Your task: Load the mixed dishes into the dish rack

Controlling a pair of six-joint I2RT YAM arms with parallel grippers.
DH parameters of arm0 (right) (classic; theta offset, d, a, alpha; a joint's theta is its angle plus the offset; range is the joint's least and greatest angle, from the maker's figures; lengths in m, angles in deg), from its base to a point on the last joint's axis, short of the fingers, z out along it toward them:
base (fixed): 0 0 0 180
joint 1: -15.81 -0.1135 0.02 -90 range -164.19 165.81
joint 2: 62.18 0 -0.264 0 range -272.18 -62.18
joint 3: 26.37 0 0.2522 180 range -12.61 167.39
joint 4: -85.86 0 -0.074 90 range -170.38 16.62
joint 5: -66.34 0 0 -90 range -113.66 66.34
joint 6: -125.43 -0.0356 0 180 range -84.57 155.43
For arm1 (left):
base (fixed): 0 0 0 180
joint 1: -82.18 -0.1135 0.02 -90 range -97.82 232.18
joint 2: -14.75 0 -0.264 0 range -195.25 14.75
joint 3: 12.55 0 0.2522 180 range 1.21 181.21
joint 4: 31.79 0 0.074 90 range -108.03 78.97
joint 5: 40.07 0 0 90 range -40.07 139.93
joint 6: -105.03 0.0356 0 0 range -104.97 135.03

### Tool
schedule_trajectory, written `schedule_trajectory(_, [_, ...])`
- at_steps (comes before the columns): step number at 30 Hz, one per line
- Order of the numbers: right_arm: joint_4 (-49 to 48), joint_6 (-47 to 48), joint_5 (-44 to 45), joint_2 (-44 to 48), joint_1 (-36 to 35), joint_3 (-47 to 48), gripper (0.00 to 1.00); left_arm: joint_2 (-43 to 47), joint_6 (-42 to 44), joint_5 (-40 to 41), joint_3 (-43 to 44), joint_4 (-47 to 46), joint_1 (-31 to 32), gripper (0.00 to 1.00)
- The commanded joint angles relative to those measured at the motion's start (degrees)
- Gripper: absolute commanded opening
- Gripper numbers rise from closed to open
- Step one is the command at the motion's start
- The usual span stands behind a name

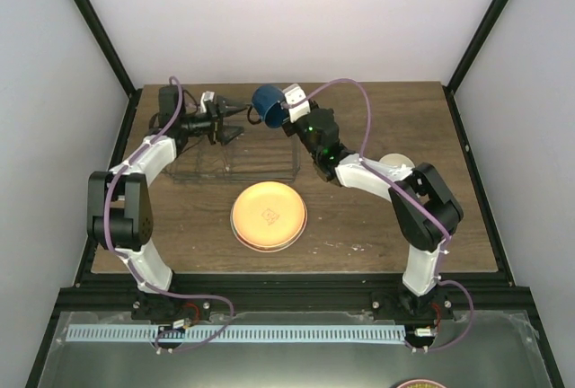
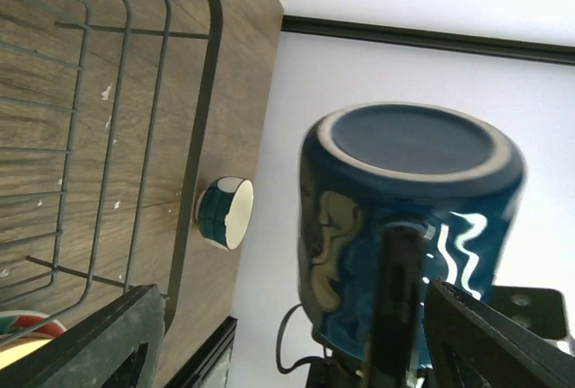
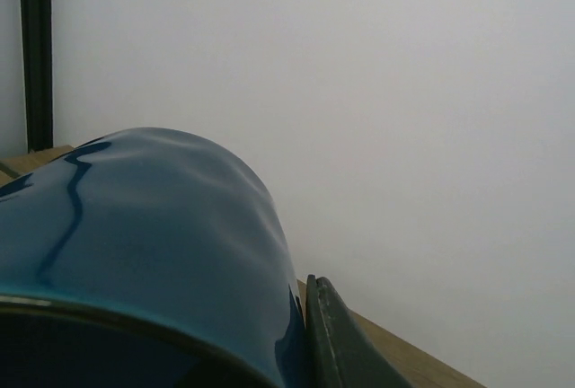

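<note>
In the right end effector (image 1: 282, 110) sits the blue mug (image 1: 265, 102) (held aloft).

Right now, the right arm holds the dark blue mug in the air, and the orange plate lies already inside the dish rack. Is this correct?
Not quite. The orange plate lies flat on the table in front of the dish rack, not inside it, as the top external view shows. The right arm does hold the dark blue mug in the air.
</note>
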Motion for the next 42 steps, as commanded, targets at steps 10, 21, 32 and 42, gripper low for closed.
schedule_trajectory(10, [-4.4, -2.9, -0.9, -2.3, -2.0, 6.0, 0.01, -2.0, -0.8, -1.4, -0.2, -3.9, 0.8, 0.74])
schedule_trajectory(21, [-4.2, -2.2, -0.5, -3.3, -2.6, 6.8, 0.01, -2.4, -1.1, -1.6, 0.5, -4.5, 0.9, 0.29])
schedule_trajectory(32, [-2.9, -1.7, -0.1, -4.0, -2.5, 7.0, 0.01, -2.8, -0.8, -2.7, 0.6, -5.4, 1.0, 0.00])
schedule_trajectory(42, [-2.0, -1.6, 1.1, -4.1, -2.6, 5.0, 0.13, -4.6, -9.4, -6.1, -1.8, -22.8, 1.0, 0.00])
